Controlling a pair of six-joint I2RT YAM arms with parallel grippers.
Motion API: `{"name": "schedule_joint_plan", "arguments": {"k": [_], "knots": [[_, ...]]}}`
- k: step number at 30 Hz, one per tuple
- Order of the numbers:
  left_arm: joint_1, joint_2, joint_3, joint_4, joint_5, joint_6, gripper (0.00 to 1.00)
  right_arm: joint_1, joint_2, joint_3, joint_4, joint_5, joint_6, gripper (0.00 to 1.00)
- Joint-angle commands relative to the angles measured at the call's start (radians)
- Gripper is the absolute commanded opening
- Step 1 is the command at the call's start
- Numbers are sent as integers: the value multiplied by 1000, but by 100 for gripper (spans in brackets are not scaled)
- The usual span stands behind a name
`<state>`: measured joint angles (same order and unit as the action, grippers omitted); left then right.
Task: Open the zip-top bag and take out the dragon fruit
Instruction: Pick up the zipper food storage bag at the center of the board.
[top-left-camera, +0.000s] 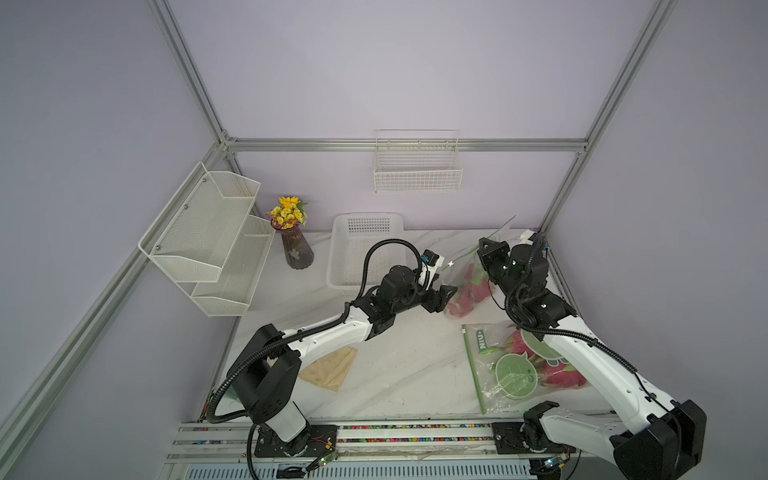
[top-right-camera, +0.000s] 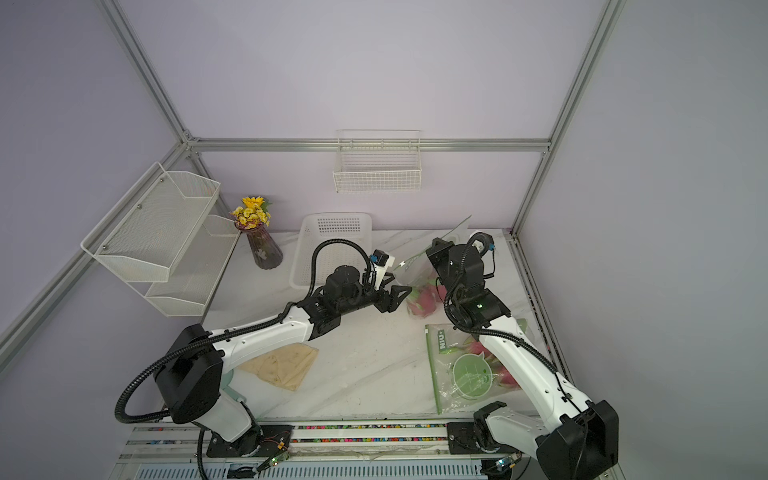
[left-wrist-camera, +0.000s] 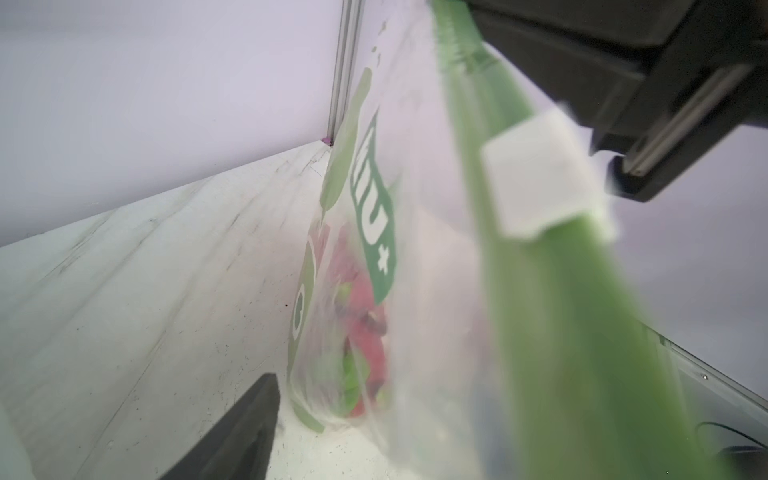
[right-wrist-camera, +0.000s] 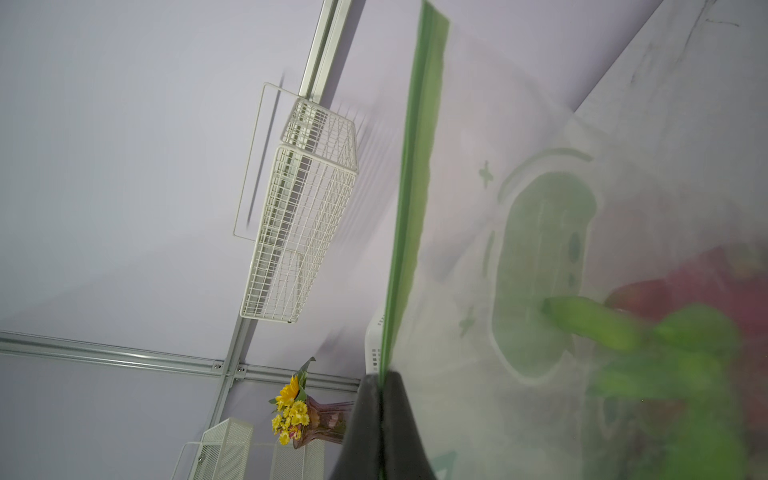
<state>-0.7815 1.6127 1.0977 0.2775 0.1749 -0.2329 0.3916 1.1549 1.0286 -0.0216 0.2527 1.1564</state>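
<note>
Green zip (right-wrist-camera: 417, 166) of bag (left-wrist-camera: 432, 249) hung over desk's (top-left-camera: 395, 353) far right corner, clamped in R gripper (right-wrist-camera: 380, 395); slider (left-wrist-camera: 544, 178) beside L gripper's (top-left-camera: 441, 297) parted, empty jaws; fruit (left-wrist-camera: 365, 324) below.

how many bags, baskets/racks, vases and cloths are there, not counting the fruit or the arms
zip-top bags: 2, lifted bag, flat bag
white baskets and racks: 3, plastic basket, wire wall basket, two-tier mesh rack
flower vase: 1
tan cloth: 1
total: 7
</note>
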Motion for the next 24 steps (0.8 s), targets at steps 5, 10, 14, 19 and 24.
{"name": "schedule_joint_plan", "arguments": {"k": [5,10,14,19,24], "knots": [[17,-72,-64,199,49,133,64,-3,-31,6,61,0,31,0],[17,-106,-78,202,53,190,63,-3,-26,12,39,-7,37,0],[17,-132,-90,186,48,228,72,-3,-32,6,29,-9,50,0],[17,-151,-104,206,37,258,72,-2,-33,2,23,-25,66,0],[18,-143,-99,235,51,285,63,-3,-37,3,8,-28,69,0]]}}
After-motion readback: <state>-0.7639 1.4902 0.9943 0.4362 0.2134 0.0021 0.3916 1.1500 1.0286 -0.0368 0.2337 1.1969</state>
